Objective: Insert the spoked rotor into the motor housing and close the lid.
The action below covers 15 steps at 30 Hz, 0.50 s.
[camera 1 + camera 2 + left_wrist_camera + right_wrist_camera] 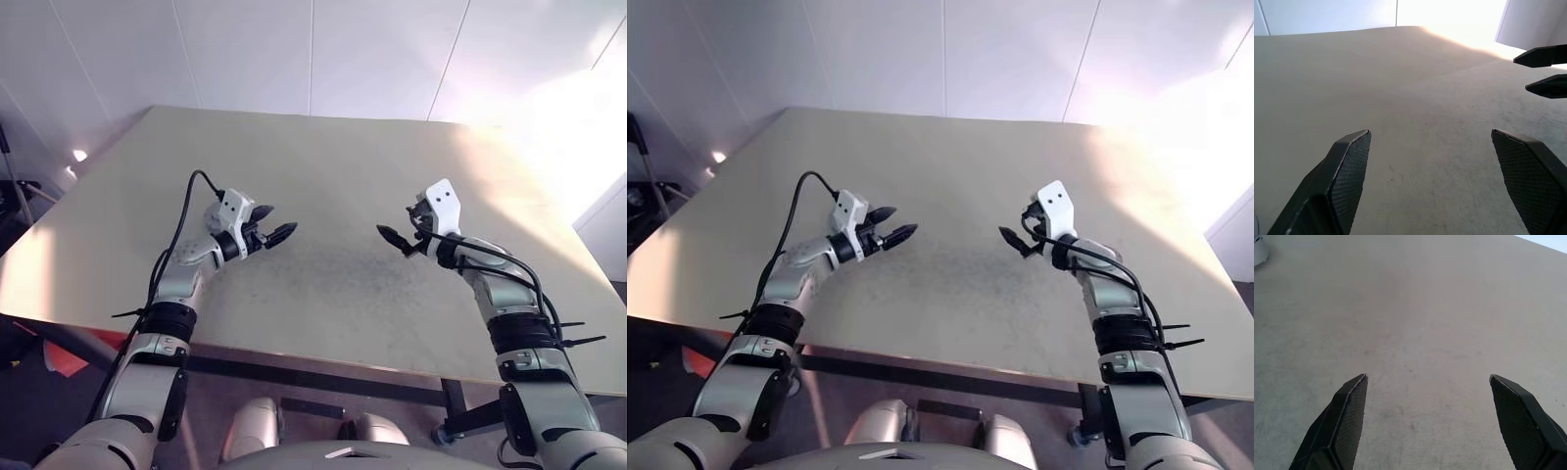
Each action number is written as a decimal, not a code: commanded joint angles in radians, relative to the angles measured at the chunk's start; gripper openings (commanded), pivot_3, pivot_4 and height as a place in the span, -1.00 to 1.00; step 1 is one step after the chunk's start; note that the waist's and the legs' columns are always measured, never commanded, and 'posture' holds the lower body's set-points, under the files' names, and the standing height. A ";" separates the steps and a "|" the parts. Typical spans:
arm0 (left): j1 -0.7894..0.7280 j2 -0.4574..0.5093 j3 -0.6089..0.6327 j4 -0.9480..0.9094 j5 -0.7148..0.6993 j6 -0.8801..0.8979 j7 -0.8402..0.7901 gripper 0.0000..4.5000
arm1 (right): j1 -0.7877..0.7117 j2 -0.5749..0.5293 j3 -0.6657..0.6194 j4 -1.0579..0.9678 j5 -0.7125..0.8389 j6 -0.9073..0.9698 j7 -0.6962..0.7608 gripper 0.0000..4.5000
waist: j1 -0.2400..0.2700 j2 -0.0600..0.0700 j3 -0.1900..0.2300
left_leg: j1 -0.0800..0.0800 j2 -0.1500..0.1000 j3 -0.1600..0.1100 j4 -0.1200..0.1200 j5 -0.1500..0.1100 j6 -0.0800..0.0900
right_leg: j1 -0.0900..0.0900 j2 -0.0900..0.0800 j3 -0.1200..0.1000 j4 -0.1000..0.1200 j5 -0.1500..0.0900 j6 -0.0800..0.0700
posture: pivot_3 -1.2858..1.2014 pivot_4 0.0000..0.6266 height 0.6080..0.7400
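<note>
The spoked rotor and the lid are out of view; a round whitish-grey part, likely the motor housing, stands on the table partly hidden behind my left gripper. My left gripper (282,218) hovers just above the beige tabletop (323,157) left of centre, open, with nothing between its fingers (1352,166). My right gripper (397,223) hovers right of centre, facing the left one, also open and empty. In the left wrist view the right gripper's two black fingertips (1542,56) show ahead across the bare surface. The right wrist view looks between its own fingers (1347,421) onto plain tabletop.
The table's front edge (323,362) runs just ahead of my body, and its far edge (304,116) meets a white panelled wall. Strong glare covers the table's far right corner (549,137). Dark equipment stands off the table's left side (20,196).
</note>
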 commanded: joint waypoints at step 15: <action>-0.038 0.004 0.018 -0.018 0.004 -0.031 0.005 0.85 | -0.033 0.002 -0.008 -0.004 -0.006 -0.040 -0.018 1.00 | 0.000 0.000 0.000 | 0.000 0.000 0.000 0.000 0.000 0.000 | 0.000 0.000 0.000 0.000 0.000 0.000 | 0.03 -1.00 1.00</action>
